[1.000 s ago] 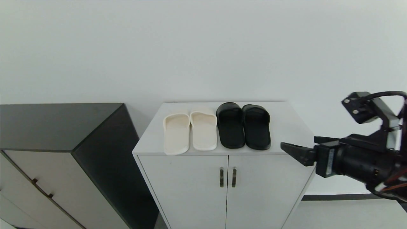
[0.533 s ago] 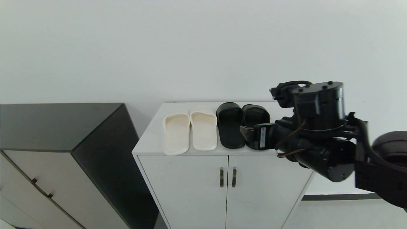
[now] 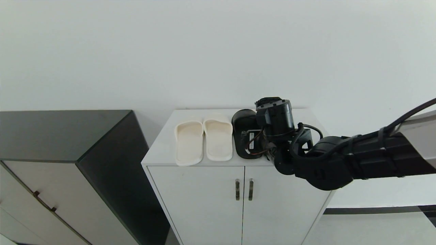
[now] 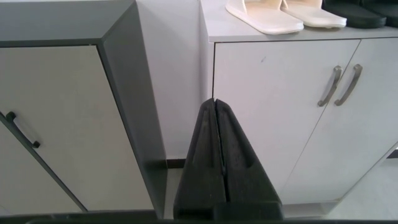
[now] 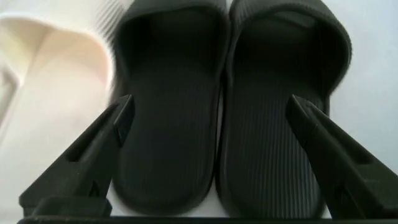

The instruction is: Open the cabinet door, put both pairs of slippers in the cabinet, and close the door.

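On top of the white cabinet [image 3: 160, 151]: four slippers, two pairs, side by side in one row near the front edge.
White slippers [image 3: 218, 141]: two, at 9 o'clock of the black pair, touching each other.
Black slippers [image 5: 171, 143]: two, side by side and touching.
Long axis: all four running 12 to 6 o'clock, toe bands toward the wall [image 3: 218, 51] at 12, heels at the front edge at 6.
Cabinet doors [image 3: 201, 204]: two, both closed, at 6 o'clock below the slippers.
Handles [image 3: 237, 189]: two upright bars, close together at the doors' meeting edges.
Right gripper [image 5: 210, 106]: released, spread wide above the heel half of the black pair, holding nothing; contact with the slippers impossible to tell.
Left gripper [image 4: 216, 109]: clenched, pressed flat together on nothing, low before the cabinet fronts.
Dark cabinet [image 3: 64, 136]: one, at 9 o'clock of the white cabinet, just beside it.
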